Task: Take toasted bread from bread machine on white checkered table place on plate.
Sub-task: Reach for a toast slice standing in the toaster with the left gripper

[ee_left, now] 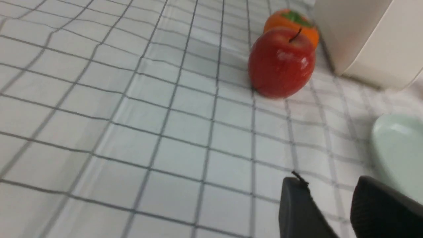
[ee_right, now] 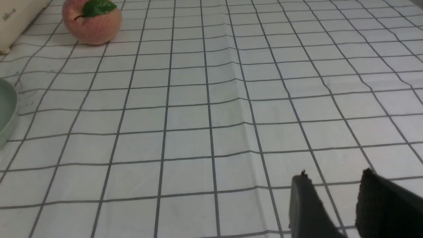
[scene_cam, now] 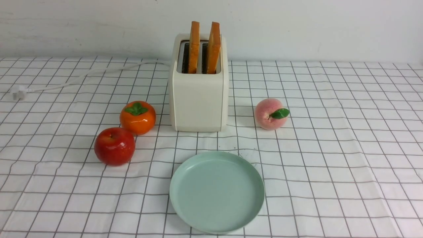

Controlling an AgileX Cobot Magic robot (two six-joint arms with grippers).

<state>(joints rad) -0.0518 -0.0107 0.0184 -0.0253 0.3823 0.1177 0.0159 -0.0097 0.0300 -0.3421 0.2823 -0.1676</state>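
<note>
So, both slices of toast (scene_cam: pixel 194 46) stood upright in the toaster (scene_cam: pixel 199 102) slots, top halves exposed; plate (scene_cam: pixel 216 191) sat bare in front on the surface (scene_cam: pixel 330 148). Both left tool (ee_left: pixel 328 185) and right tool (ee_right: pixel 335 178) were parted, holding nothing. Toast looked light, stiff, crumbly — best grip was across the flat faces near the top, gently.

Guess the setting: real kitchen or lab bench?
Probably a staged lab tabletop, not a kitchen: checkered cloth against a bare wall, toaster with its plug lying loose, and a glossy, prop-like apple near an empty plate.
</note>
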